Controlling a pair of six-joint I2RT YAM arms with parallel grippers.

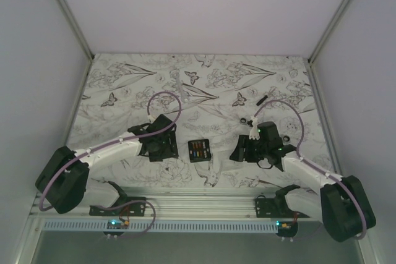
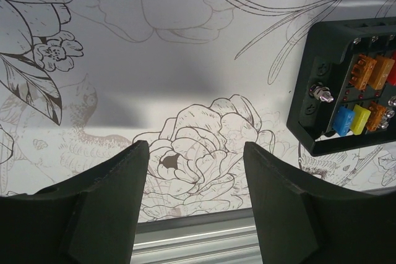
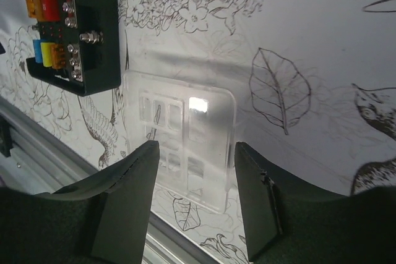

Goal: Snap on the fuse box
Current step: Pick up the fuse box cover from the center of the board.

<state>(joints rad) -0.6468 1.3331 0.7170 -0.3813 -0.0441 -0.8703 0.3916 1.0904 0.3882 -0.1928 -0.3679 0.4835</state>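
Note:
The fuse box point(image 1: 198, 150) is a small black square box with orange, red, yellow and blue fuses showing, lying open-side up on the flower-patterned table between the two arms. It also shows in the left wrist view point(image 2: 346, 85) and in the right wrist view point(image 3: 65, 29). A clear plastic cover point(image 3: 182, 131) lies flat on the table beside the box, just ahead of and between my right fingertips. My right gripper point(image 3: 197, 149) is open and holds nothing. My left gripper point(image 2: 195, 153) is open and empty, to the left of the box.
A short black stick-like piece point(image 1: 260, 99) lies at the back right, with a small ring-like item point(image 1: 242, 117) near it. An aluminium rail point(image 1: 204, 201) runs along the table's near edge. Grey walls and frame posts enclose the table.

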